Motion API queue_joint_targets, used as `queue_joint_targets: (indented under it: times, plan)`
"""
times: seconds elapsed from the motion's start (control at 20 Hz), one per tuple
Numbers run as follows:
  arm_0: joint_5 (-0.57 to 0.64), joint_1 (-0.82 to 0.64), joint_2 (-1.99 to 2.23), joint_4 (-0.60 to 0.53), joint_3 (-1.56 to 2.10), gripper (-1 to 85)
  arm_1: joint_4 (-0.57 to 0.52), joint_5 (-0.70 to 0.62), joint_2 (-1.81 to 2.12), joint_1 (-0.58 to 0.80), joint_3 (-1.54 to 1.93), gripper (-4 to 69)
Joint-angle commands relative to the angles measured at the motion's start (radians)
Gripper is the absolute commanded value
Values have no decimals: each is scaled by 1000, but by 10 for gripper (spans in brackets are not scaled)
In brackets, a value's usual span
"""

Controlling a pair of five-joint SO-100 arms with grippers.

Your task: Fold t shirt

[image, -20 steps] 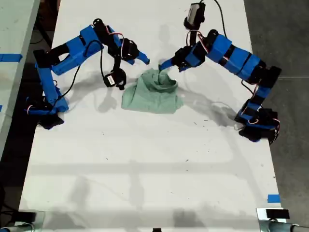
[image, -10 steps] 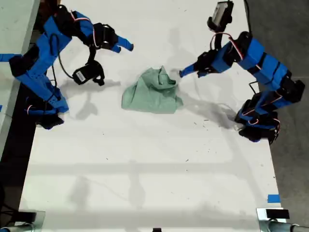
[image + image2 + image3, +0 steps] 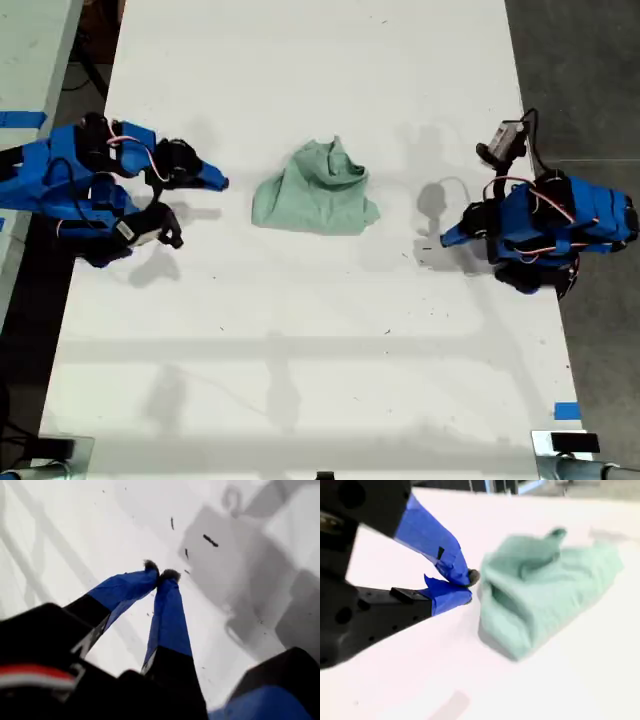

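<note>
Well, the t shirt (image 3: 315, 200) lay in a rumpled mint-green heap on the counter (image 3: 300, 380), about midway between its two long edges and in the half toward the exterior view's top. It looked soft, light and limp, so it would sag and slide instead of holding a crease. The fair place to pinch it was an outer edge or corner of the heap, low against the counter, not the puffed middle. Which fold was hem and which was sleeve, I could not tell, since the second wrist view was blurred.

My second gripper (image 3: 467, 587) sat low by the counter edge at the exterior view's left, arm tucked down, nose aimed at the shirt but apart from it. Its jaws were pressed together on nothing.

My first gripper (image 3: 161, 575) crouched by the opposite edge, at the exterior view's right, well apart from the cloth. Its jaws were clenched tip to tip, empty, over bare counter.
</note>
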Motion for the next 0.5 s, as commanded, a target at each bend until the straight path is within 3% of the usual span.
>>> queue_joint_targets:
  times: [0.0, 0.1, 0.25, 0.35, 0.45]
  plan:
    - [-86, 37, 80, -117, 216, -2, -25, 15, 97, -72, 46, 22]
    - [-138, 75, 262, -143, 382, -2, -48, -5, 156, -78, 101, 21]
    - [-227, 152, 750, -21, 635, -2, -164, 26, 184, -140, 313, 30]
    - [-222, 170, 746, -66, 696, -2, -199, -37, 184, -146, 394, 30]
    - [-212, 127, 744, -5, 696, -2, -222, -80, 181, -130, 440, 42]
